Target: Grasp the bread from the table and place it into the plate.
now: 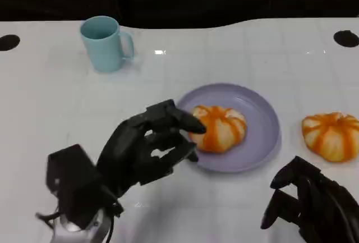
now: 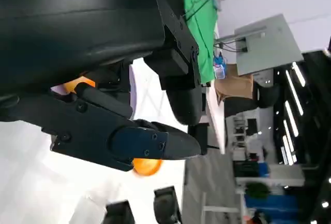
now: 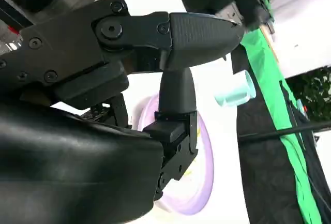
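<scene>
An orange-and-white striped bread [image 1: 220,127] lies on the purple plate [image 1: 263,114] in the middle of the table. My left hand [image 1: 148,148] hovers at the plate's left rim with its fingers apart, their tips well above that bread's height and nothing held in them. In the left wrist view, orange bread [image 2: 147,166] peeks out past the fingers [image 2: 129,141]. A second striped bread [image 1: 332,135] sits on the table right of the plate. My right hand [image 1: 311,203] hangs low at the near right, fingers loosely spread and empty. The right wrist view shows the plate [image 3: 206,157] beyond its fingers [image 3: 196,30].
A light blue mug [image 1: 104,44] stands at the far left of the table, also in the right wrist view as a mug [image 3: 236,93]. The white table [image 1: 235,58] ends at a dark far edge.
</scene>
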Tool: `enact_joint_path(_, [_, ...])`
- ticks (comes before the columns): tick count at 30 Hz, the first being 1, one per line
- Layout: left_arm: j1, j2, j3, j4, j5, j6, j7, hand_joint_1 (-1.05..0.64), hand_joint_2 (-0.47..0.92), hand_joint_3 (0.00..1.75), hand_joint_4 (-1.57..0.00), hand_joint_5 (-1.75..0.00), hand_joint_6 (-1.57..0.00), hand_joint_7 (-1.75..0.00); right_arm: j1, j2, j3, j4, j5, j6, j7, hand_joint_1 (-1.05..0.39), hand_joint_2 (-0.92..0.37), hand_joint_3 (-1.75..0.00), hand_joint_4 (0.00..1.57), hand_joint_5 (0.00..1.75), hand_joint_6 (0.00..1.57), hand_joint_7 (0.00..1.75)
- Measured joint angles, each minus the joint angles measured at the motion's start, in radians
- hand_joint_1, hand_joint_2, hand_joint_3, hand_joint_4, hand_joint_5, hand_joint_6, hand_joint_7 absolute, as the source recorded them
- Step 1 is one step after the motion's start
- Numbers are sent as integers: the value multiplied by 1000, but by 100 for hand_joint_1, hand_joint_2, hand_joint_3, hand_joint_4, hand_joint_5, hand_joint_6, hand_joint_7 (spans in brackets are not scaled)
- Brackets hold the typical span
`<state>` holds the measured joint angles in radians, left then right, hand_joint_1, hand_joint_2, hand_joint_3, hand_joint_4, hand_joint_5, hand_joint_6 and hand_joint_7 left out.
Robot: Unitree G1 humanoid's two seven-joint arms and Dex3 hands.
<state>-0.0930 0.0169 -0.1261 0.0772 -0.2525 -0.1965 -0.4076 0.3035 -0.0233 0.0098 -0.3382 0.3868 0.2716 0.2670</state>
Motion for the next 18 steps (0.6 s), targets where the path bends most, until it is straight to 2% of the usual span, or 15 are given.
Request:
enact_joint_path(6, [68, 10, 24, -100, -136, 122, -62, -61, 92, 36, -67, -169, -63, -140, 7, 0, 1, -6, 0, 10, -4, -52, -92, -48, 64, 175, 42, 171])
enact_joint_path(9, [109, 11, 31, -137, -153, 152, -62, -63, 92, 36, -71, -174, -59, -156, 8, 0, 0, -9, 1, 15, -6, -52, -92, -48, 63, 175, 42, 170])
enact_joint_path(18, [210, -20, 59, -177, -234, 207, -67, -56, 92, 38, -73, -175, -51, -174, 9, -1, -1, -11, -1, 17, -7, -52, -92, -49, 63, 175, 42, 170])
